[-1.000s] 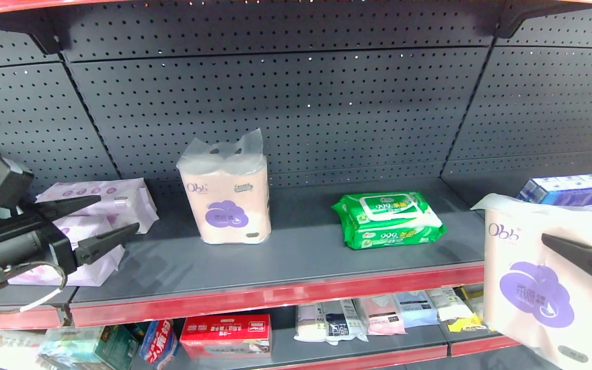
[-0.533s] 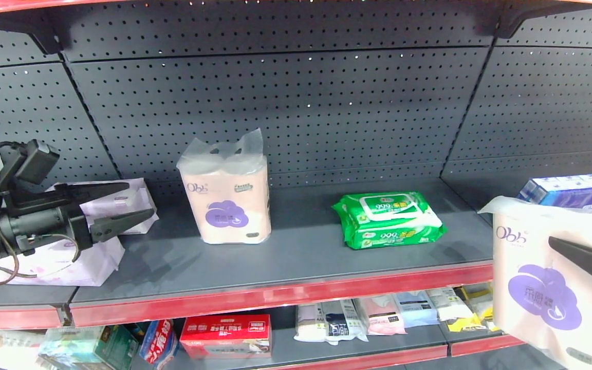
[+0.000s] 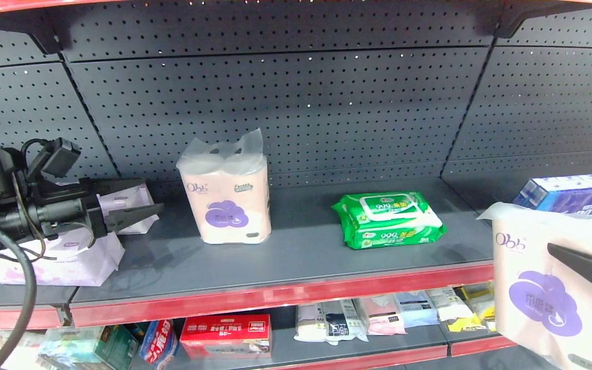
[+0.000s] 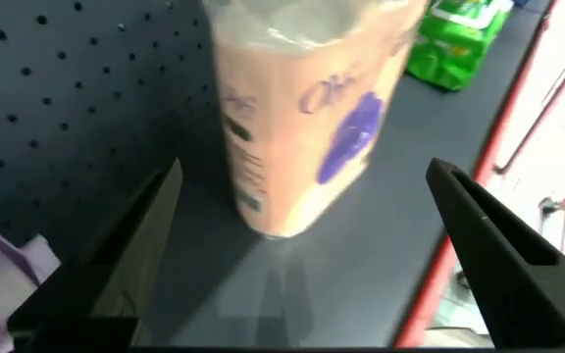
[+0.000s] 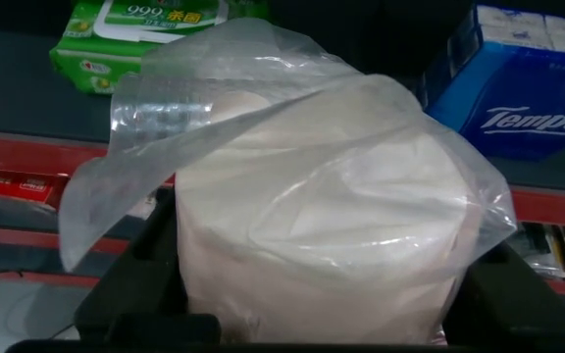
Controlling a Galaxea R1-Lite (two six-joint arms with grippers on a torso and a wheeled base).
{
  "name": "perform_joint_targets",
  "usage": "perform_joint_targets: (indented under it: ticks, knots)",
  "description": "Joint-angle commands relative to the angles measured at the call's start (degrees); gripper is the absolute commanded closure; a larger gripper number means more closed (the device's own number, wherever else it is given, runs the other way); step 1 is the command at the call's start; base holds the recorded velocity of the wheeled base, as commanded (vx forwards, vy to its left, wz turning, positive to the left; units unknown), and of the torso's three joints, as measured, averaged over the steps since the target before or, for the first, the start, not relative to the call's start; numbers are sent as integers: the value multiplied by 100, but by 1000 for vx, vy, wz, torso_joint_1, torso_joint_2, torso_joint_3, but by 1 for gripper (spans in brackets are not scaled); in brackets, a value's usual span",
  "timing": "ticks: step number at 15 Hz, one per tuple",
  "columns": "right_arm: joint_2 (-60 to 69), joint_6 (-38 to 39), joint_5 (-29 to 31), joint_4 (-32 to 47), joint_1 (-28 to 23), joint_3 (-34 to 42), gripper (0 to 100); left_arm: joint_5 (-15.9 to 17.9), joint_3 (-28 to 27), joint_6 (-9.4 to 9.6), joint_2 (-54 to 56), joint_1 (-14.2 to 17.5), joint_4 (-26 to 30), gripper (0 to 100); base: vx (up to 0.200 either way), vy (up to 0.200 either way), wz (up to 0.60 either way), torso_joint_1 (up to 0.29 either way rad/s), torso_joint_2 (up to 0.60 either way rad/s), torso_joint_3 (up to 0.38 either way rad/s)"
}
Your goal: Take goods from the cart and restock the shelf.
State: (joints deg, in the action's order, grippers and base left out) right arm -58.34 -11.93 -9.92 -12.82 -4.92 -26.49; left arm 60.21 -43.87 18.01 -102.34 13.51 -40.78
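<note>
Held thing: roll pack [image 3: 548, 298], pale peach wrap with a purple cloud print, loose clear plastic bunched up on top.
Where it's at: off the shelf [image 3: 301, 257], out in front of the red front edge at the right end, just below the blue tissue pack [image 3: 568, 192].
Right end effector [image 5: 327, 284]: clamped on that roll pack, a finger on each side.
Left end effector [image 3: 151, 194]: fingers spread, nothing in them, hovering over the shelf's left part by the purple-and-white packs [image 3: 65, 257].
On the shelf: a second roll pack [image 3: 226, 198] standing upright, with the green wipes pack [image 3: 388, 218] lying flat to its right, well apart.
Lower shelf: red box [image 3: 225, 334], plus a row of small soft packs [image 3: 378, 313].
</note>
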Motion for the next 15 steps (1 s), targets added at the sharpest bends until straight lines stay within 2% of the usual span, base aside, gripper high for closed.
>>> perform_joint_targets:
  ticks: [1,4,7,10,15]
  knots:
    - [-2,-37,-1,-1,0,12,100,17,-271,151,-427,-15,-9,0,0,0,0,0,0,0]
    - [-2,-46,8,-1,0,39,100,44,-403,159,-638,-147,-27,0,0,0,0,0,0,0]
    - [-2,-81,8,-1,0,56,100,167,-860,151,-990,-261,-9,0,0,0,0,0,0,0]
    - [7,-142,8,-1,0,127,100,175,-1035,107,-1130,-454,-9,0,0,0,0,0,0,0]
    - [-2,-151,8,-1,0,135,100,175,-1457,98,-1376,-586,8,0,0,0,0,0,0,0]
